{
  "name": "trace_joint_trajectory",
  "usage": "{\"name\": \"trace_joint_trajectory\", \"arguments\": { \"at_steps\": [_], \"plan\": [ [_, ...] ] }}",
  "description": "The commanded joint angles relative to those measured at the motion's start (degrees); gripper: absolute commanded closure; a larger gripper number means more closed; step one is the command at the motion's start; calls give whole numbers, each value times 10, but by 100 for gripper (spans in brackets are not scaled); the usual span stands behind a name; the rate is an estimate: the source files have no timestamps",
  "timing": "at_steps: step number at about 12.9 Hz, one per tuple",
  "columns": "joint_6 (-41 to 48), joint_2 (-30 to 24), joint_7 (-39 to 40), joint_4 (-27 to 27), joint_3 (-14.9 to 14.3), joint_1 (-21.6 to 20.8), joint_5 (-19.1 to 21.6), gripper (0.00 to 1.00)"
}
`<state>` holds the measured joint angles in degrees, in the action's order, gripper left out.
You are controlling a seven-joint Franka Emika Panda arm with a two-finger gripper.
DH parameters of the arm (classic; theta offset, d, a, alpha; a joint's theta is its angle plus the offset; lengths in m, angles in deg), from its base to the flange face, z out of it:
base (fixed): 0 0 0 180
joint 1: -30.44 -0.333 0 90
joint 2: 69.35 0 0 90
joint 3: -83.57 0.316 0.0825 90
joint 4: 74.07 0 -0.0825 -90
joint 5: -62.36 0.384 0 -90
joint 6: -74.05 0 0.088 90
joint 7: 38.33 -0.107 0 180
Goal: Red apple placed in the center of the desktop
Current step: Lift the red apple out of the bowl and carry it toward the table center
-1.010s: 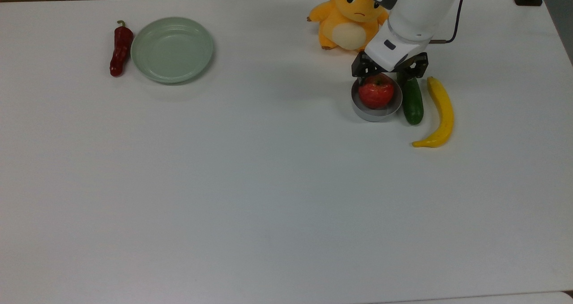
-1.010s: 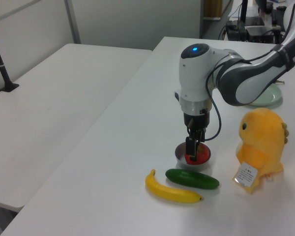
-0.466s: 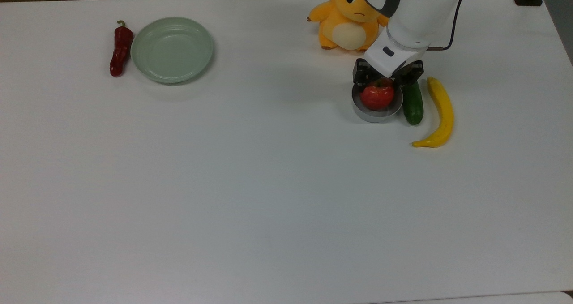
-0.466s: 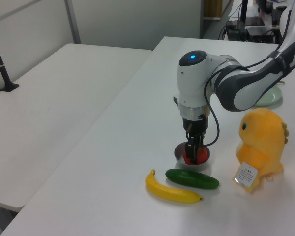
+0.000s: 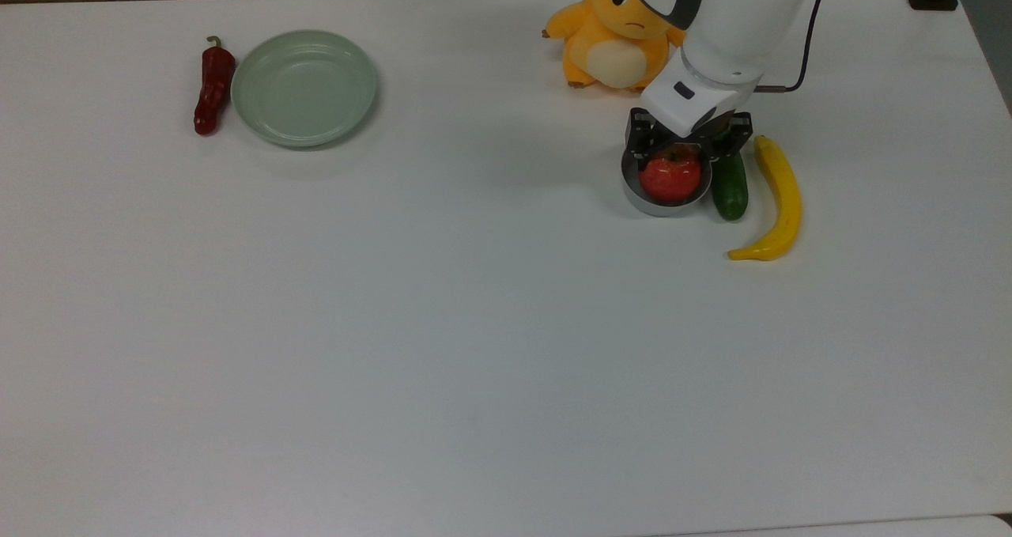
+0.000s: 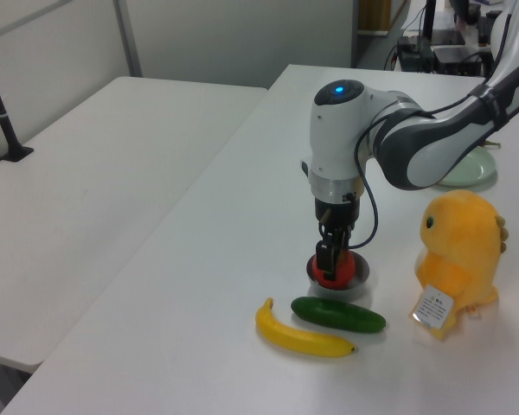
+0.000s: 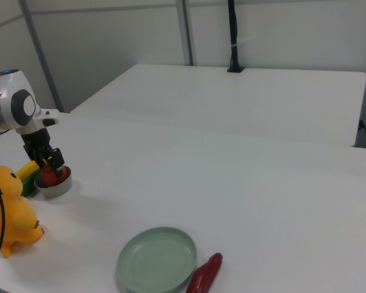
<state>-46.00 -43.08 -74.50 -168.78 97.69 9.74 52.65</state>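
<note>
Bright, even overhead light fills the scene. Soft shadows lie under the arm and plate. The desktop shows no glare.

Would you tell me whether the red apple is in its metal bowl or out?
In: the red apple sits inside the metal bowl.

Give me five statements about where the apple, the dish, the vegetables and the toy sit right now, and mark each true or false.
1. The red apple sits in a small grey dish. True.
2. The green cucumber lies between the grey dish and the yellow banana in the top view. True.
3. The dark-red chili pepper lies on the green plate. False: it lies on the desktop beside the plate, at the top view's left of it.
4. The hand hangs over the green plate. False: it is down at the apple in the grey dish.
5. The orange plush toy lies flat on its side. False: it stands upright.
</note>
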Motion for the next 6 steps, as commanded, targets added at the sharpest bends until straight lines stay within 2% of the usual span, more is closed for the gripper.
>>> {"name": "trace_joint_trajectory", "arguments": {
  "at_steps": [1,6],
  "plan": [
    [-5,-10,-13,21,-1,19,-6,73],
    [-1,-37,-11,30,-3,37,2,73]
  ]
}}
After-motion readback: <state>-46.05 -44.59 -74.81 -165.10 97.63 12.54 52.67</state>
